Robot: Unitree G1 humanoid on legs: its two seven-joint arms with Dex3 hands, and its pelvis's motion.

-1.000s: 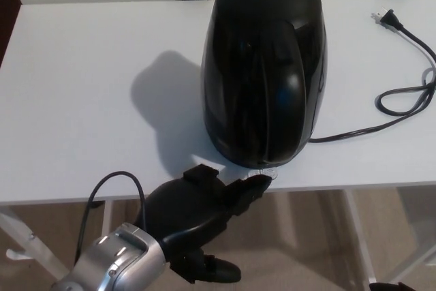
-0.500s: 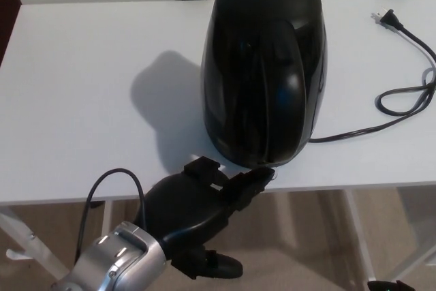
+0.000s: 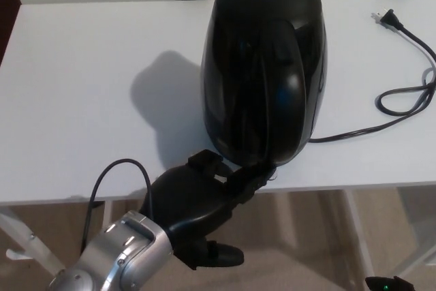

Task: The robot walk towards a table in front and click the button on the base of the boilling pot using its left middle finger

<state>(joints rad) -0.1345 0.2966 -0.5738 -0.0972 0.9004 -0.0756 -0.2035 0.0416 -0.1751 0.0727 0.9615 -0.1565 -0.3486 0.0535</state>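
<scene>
White bench (image 3: 82, 86) w/ black pot (image 3: 264, 66) near front edge; left hand (image 3: 197, 202), holding nothing, one finger at pot's base, could slip off button & nudge pot.

your left hand (image 3: 197, 206) reaches up to the black boiling pot (image 3: 264, 66) on the white counter (image 3: 82, 100), one of its fingers (image 3: 255, 176) at the pot's base.
</scene>
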